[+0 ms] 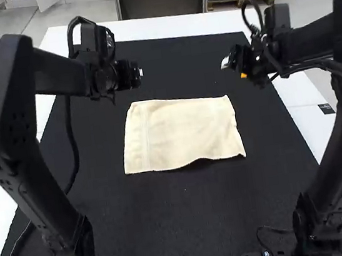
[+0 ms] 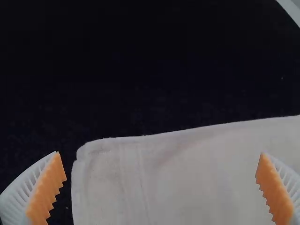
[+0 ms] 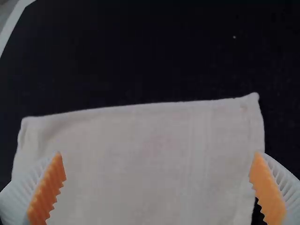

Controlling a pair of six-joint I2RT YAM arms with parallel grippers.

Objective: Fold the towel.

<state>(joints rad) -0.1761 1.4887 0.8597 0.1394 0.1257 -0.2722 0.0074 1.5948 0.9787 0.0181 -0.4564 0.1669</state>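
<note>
High view: towel [image 1: 187, 132] with open mat [image 1: 189, 217] around its edges.

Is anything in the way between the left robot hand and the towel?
No, nothing visible stands between the left gripper and the towel. The gripper is open, and the towel lies flat on the black mat. The right gripper is off to the other side, not between them.

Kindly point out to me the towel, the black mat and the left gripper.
Towel [image 1: 181, 133]: high view, middle of the cloth.
Black mat [image 1: 190, 226]: high view, bare near part.
Left gripper [image 2: 160, 153]: left wrist view, between its fingertips.
</note>
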